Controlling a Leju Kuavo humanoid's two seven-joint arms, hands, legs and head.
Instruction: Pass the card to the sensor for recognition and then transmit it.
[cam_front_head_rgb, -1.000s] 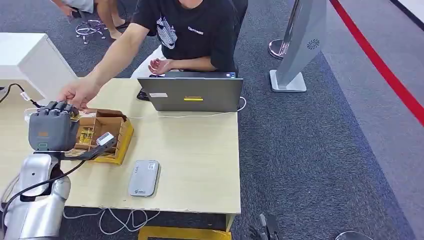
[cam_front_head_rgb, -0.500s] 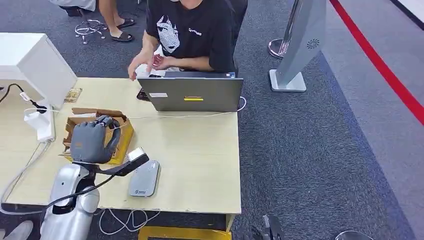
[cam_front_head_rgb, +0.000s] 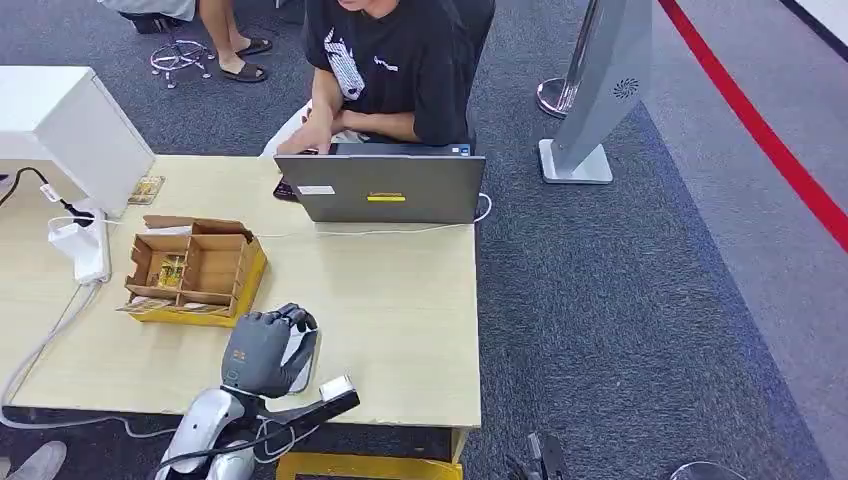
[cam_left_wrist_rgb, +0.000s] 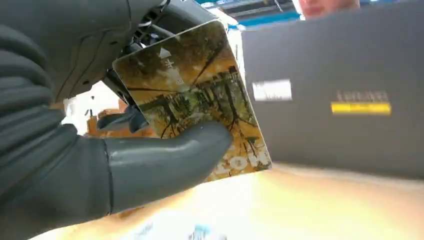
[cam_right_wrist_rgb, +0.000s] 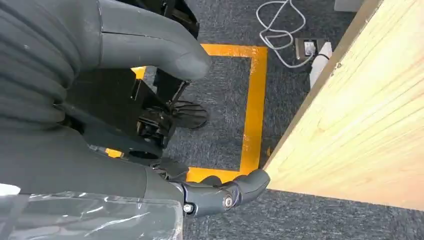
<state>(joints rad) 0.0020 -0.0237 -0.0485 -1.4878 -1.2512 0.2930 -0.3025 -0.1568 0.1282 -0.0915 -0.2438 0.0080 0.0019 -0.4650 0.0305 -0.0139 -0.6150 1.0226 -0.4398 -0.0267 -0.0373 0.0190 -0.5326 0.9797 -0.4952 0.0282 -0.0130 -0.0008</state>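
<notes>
My left hand (cam_front_head_rgb: 262, 350) hovers low over the table's near edge, at the spot where the grey card reader lay in the earlier frames, and it hides that reader. In the left wrist view the thumb (cam_left_wrist_rgb: 165, 160) presses a yellow-brown picture card (cam_left_wrist_rgb: 195, 95) against the fingers, and the card stands tilted in front of the laptop. A blurred pale surface (cam_left_wrist_rgb: 170, 231) lies just below the card. My right hand (cam_right_wrist_rgb: 100, 100) hangs beside the table's edge above the floor, fingers apart and holding nothing.
A compartmented cardboard box (cam_front_head_rgb: 195, 270) sits at the table's left, with a white power strip (cam_front_head_rgb: 80, 245) and a white cabinet (cam_front_head_rgb: 70, 120) beyond it. A grey laptop (cam_front_head_rgb: 385, 188) stands at the far edge with a person (cam_front_head_rgb: 390, 60) seated behind it. Yellow tape (cam_right_wrist_rgb: 252, 100) marks the floor.
My left hand has carried the card from the cardboard box toward me and to the right, ending over the card reader. The person's outstretched arm has drawn back to the laptop.
</notes>
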